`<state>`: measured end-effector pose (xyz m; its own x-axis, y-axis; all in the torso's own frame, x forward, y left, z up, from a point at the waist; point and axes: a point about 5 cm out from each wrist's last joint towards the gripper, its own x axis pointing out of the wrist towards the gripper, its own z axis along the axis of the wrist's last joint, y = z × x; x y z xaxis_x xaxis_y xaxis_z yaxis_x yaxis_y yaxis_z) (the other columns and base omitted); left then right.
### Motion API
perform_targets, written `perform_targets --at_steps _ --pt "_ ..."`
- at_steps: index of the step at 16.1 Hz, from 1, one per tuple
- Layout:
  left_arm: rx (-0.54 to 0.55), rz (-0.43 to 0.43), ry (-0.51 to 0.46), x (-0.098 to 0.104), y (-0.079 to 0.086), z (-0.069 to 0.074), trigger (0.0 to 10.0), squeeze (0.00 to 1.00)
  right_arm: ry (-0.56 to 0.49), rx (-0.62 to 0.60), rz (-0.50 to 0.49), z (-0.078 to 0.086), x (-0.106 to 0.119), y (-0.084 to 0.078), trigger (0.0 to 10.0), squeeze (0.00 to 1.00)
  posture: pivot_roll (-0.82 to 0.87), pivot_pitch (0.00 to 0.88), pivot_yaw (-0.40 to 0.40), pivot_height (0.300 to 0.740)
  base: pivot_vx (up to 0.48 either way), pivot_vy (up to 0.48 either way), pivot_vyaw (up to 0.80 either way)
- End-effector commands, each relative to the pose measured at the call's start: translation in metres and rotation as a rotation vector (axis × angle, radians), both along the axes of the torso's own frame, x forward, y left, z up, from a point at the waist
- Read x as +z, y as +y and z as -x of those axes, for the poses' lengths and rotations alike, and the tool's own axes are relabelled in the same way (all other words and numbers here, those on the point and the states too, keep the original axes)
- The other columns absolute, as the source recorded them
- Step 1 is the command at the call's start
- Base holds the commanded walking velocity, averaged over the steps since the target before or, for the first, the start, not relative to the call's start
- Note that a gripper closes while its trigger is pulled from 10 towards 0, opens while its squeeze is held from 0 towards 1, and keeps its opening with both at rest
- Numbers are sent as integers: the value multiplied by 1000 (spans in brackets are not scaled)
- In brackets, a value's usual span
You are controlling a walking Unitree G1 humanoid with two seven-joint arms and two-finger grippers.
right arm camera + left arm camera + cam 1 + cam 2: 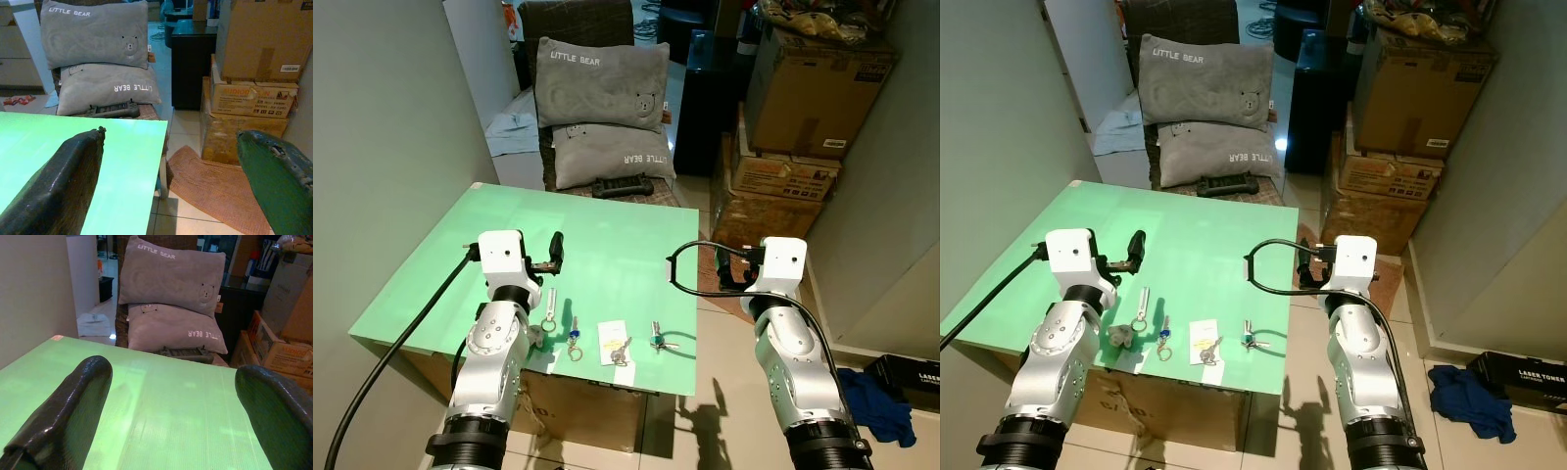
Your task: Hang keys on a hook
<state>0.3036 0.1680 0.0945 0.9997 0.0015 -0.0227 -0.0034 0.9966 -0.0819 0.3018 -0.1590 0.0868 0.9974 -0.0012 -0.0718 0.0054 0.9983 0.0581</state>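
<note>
One green table (460, 255); four sets of keys along its near edge: one on a white strap (549, 308), one with a blue fob (574, 337), one on a white card (614, 345), one with a green tag (658, 340); two grey "Little Bear" pillows (599, 80), stacked; three cardboard boxes (818, 88) at the right; one black handheld controller (622, 185); two grippers, left gripper (548, 257) and right gripper (729, 266).

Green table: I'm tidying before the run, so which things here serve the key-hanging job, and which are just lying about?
For the job:
- four key sets in a row near the table's front edge: white-strap keys, blue-tag key, white-tag key, green-tag key
- left claw and right claw, both open

Lying about:
- two grey pillows
- black controller
- cardboard boxes
</note>
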Motion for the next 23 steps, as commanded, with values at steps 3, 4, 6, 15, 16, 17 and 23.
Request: perform_targets --at_steps 3,4,6,15,16,17,23 --pt "-3 1 -32 8 -1 -3 10000 0 -4 4 -4 -2 1 0 10000 0 16 0 9 740 0 0 0" --pt "-3 1 -32 8 -1 -3 10000 0 -4 4 -4 -2 1 0 10000 0 16 0 9 740 0 0 0" --pt "-3 1 -32 8 -1 -3 10000 0 -4 4 -4 -2 1 0 10000 0 16 0 9 740 0 0 0" --pt "-206 -250 91 -14 -29 -14 10000 0 193 79 121 -7 -29 11 10000 0 -8 0 22 740 0 0 0" --pt "-246 -357 171 -29 -32 -12 10000 0 280 81 168 -4 -43 9 10000 0 -8 0 22 740 0 0 0" --pt "-248 -367 206 -36 -31 -9 10000 0 351 110 164 1 -54 11 10000 0 -7 0 23 740 0 0 0" --pt "-243 -353 217 -41 -29 -8 10000 0 361 87 219 14 -64 -3 10000 0 -7 0 22 740 0 0 0"
